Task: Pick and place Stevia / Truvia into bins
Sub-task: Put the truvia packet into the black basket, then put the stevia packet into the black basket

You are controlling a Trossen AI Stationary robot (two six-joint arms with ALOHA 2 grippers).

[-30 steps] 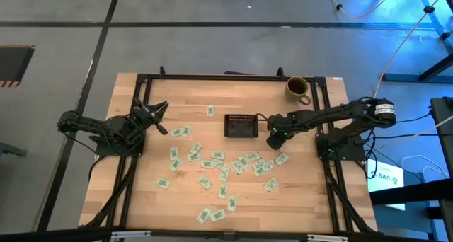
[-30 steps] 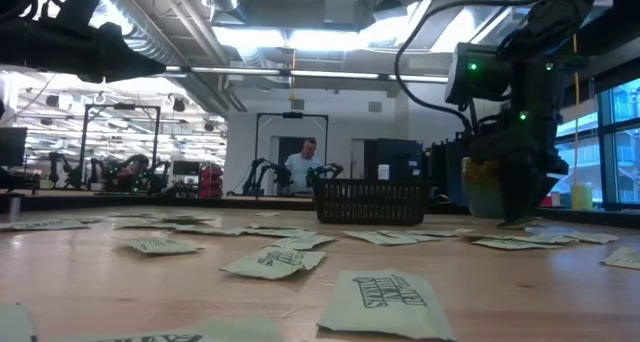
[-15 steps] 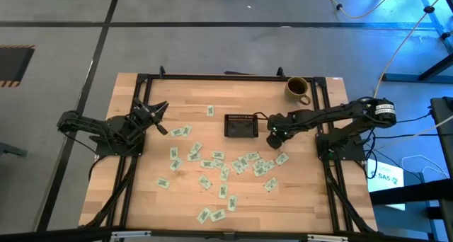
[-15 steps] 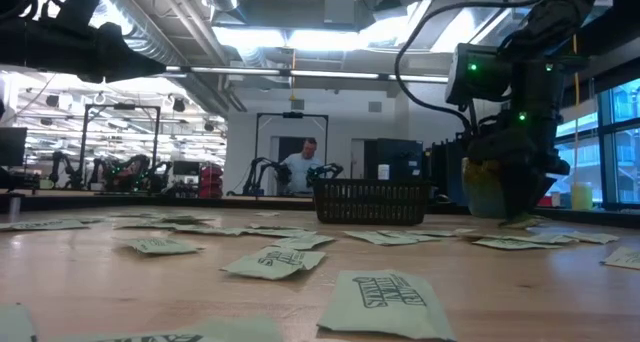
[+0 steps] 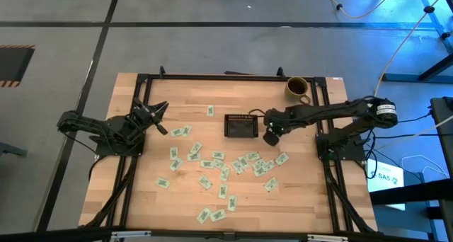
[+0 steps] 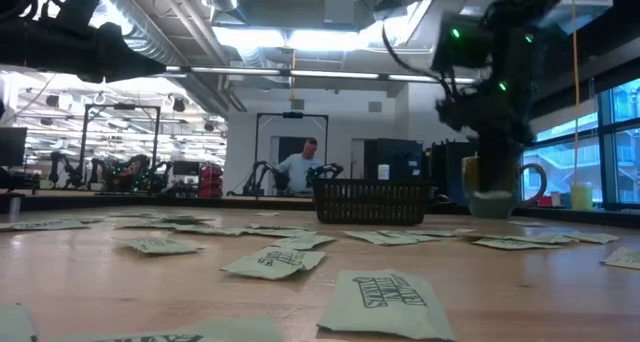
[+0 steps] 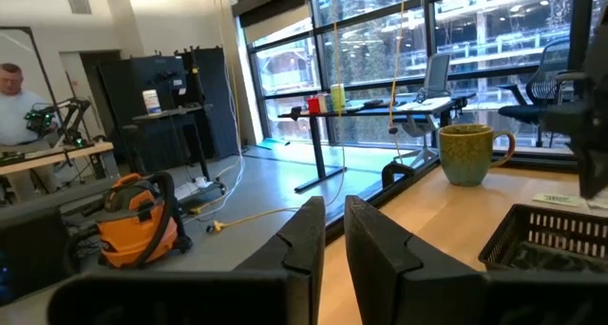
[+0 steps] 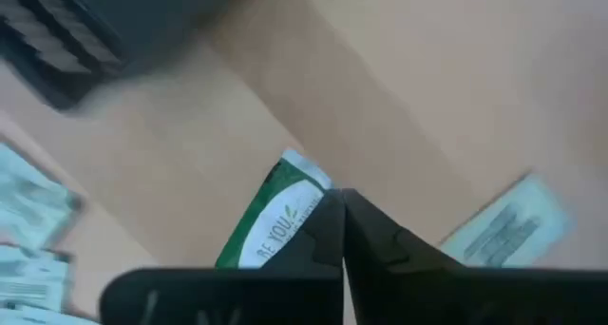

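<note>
Several pale green and white Stevia packets [image 5: 216,163] lie flat and scattered over the wooden table, most of them near of the black bin [image 5: 241,125]. In the low view the bin [image 6: 372,202] shows as a dark basket. My right gripper [image 5: 270,137] hangs just right of the bin, shut on one packet [image 8: 271,225]. My left gripper [image 5: 158,119] waits at the table's left, off the packets, its fingers [image 7: 313,235] almost together with nothing between them. My right gripper pinches the packet between its two fingers at one edge [image 8: 309,209]; the rest sticks out to one side of the fingers. The fingers point down from above. The packet is lifted clear of the table, with wood and other packets showing below it.
An olive-yellow mug [image 5: 298,88] stands at the far right corner, behind my right arm in the low view [image 6: 495,187]. Black frame rails run along the table's edges [image 5: 212,77]. A person stands in the room beyond the far edge [image 6: 300,167].
My right gripper has risen off the table and shifted a little toward the bin; in the low view the mug now shows behind it. My left arm has kept still.
</note>
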